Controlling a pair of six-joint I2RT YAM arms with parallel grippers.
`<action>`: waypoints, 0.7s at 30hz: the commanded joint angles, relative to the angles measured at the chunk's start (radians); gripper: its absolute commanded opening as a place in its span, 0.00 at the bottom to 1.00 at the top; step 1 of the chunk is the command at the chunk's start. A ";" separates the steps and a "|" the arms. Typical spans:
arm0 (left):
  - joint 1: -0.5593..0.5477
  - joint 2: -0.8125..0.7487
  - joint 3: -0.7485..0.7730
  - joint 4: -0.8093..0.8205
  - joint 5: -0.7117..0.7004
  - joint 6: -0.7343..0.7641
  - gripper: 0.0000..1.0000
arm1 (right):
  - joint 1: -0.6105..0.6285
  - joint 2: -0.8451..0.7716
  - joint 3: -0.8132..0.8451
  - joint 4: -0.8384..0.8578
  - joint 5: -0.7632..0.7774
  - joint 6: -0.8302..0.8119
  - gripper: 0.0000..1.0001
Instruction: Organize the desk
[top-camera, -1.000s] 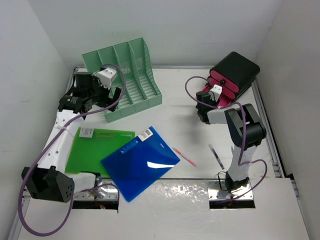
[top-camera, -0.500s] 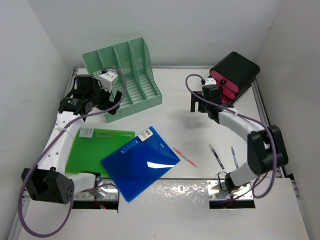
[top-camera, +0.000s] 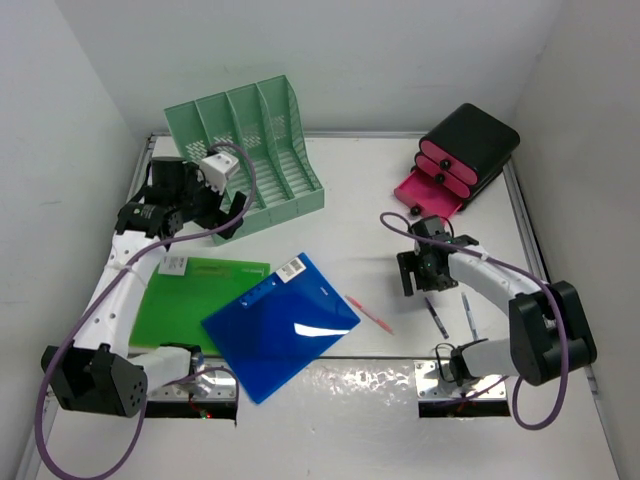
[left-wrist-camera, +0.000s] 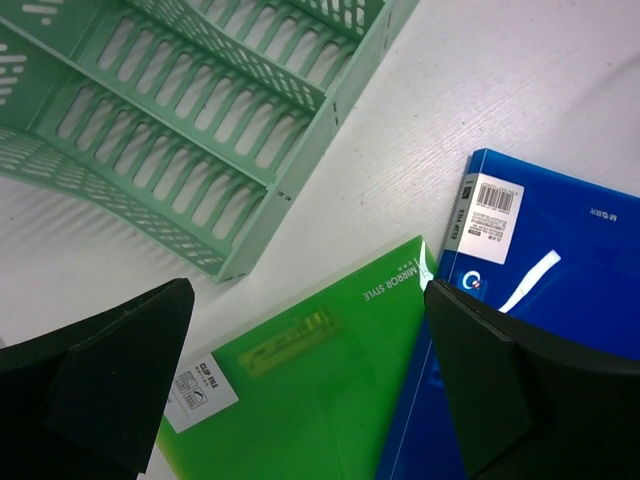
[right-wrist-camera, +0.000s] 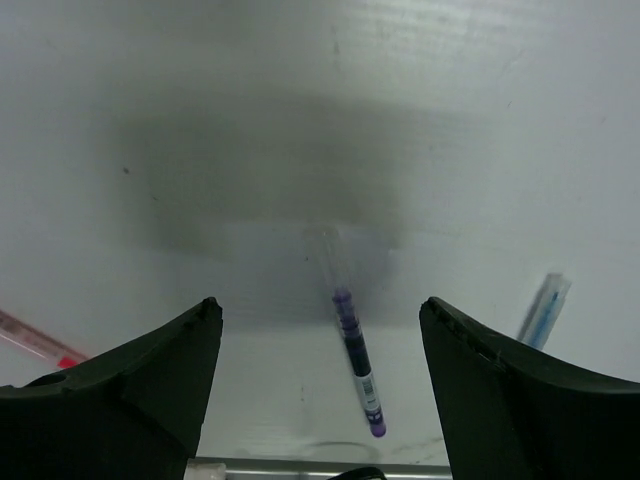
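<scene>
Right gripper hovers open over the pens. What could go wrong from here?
The purple pen lies flat beneath the right gripper; a descent may scrape the desk or roll it away. The blue pen lies close by and could get knocked. If the left gripper takes the green folder, the overlapping blue folder may drag along.

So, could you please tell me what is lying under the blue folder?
The blue folder covers the right-hand part of the green folder and otherwise rests on the desk. Whether anything else sits beneath it cannot be seen.
</scene>
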 joint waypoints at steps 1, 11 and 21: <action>0.012 -0.049 -0.014 0.025 0.051 0.025 1.00 | -0.001 0.021 -0.037 -0.011 -0.005 -0.001 0.76; 0.012 -0.060 -0.020 0.013 0.037 0.048 1.00 | -0.002 0.067 -0.129 0.147 -0.019 -0.004 0.29; 0.012 -0.057 -0.003 -0.004 0.028 0.046 1.00 | 0.054 0.086 -0.098 0.240 -0.113 -0.101 0.00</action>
